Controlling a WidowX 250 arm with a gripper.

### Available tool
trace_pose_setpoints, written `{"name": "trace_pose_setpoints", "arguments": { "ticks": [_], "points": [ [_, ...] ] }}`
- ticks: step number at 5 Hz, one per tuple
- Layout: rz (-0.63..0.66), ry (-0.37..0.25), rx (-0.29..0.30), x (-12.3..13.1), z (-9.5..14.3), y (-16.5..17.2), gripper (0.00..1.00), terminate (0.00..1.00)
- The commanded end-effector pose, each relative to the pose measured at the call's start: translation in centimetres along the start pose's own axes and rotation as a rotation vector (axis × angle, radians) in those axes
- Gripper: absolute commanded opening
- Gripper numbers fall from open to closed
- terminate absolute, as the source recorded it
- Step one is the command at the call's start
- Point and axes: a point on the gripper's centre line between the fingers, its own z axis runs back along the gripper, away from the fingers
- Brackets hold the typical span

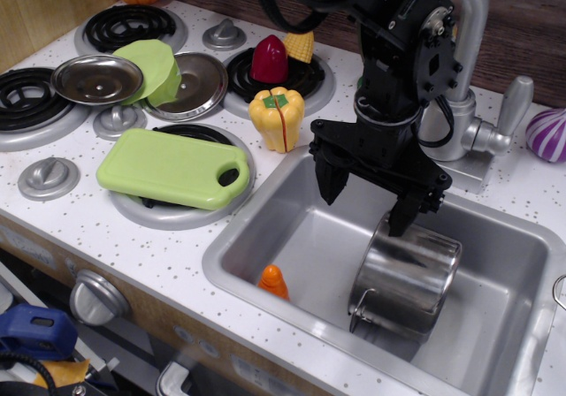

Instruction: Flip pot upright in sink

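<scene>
The pot (407, 277) is a shiny steel cylinder lying tilted in the right half of the sink (292, 210). A thin loop handle (361, 312) shows at its lower left end. My black gripper (367, 200) hangs over the sink, just above and left of the pot's upper end. Its jaws stand wide apart and hold nothing. The right fingertip (402, 219) is at the pot's upper edge; I cannot tell if it touches. The left fingertip (330, 184) is over the bare basin.
A small orange toy (272, 281) lies in the sink's front left. The faucet (473, 34) stands behind the gripper. On the counter are a yellow pepper (277, 118), a green cutting board (172, 166), flat steel lids (97, 78) and a purple onion (548, 135).
</scene>
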Motion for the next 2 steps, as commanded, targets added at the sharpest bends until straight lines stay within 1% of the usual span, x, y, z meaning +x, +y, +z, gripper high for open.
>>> {"name": "trace_pose_setpoints", "arguments": {
  "ticks": [1,2],
  "points": [
    [0.0,0.0,0.0,0.0,0.0,0.0,1.0,0.0],
    [0.039,-0.027,-0.174,0.23,0.66,-0.21,1.0,0.0]
  ]
}}
